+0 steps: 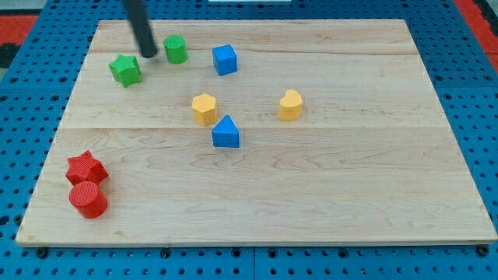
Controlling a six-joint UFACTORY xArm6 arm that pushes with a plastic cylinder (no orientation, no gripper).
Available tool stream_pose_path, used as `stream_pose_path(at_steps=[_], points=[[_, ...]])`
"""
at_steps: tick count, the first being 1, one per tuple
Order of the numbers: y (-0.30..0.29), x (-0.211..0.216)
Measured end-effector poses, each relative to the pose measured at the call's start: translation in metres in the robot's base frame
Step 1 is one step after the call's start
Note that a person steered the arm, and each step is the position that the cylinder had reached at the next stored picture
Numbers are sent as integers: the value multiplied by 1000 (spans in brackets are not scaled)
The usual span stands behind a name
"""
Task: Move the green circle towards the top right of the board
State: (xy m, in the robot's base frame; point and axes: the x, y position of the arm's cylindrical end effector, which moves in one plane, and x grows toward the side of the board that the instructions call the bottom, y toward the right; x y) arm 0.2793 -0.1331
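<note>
The green circle (176, 49) is a short green cylinder near the view's top left of the wooden board (327, 194). My tip (148, 54) is the lower end of a dark rod that comes down from the view's top. It stands just left of the green circle, with a small gap, between it and the green star (124, 69).
A blue cube (224, 59) sits right of the green circle. A yellow hexagon (205, 109), a blue triangle (226, 133) and a yellow heart (290, 105) lie mid-board. A red star (85, 167) and a red cylinder (88, 199) sit at the bottom left.
</note>
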Motion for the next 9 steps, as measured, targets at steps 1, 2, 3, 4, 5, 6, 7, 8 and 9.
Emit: stream_pose_path(at_steps=[1,2,3,4,5,6,7,8,9], points=[[83,-6],[5,1],[16,-19],[109,-36],[195,-39],[209,-21],[231,2],[291,-19],[279,-11]])
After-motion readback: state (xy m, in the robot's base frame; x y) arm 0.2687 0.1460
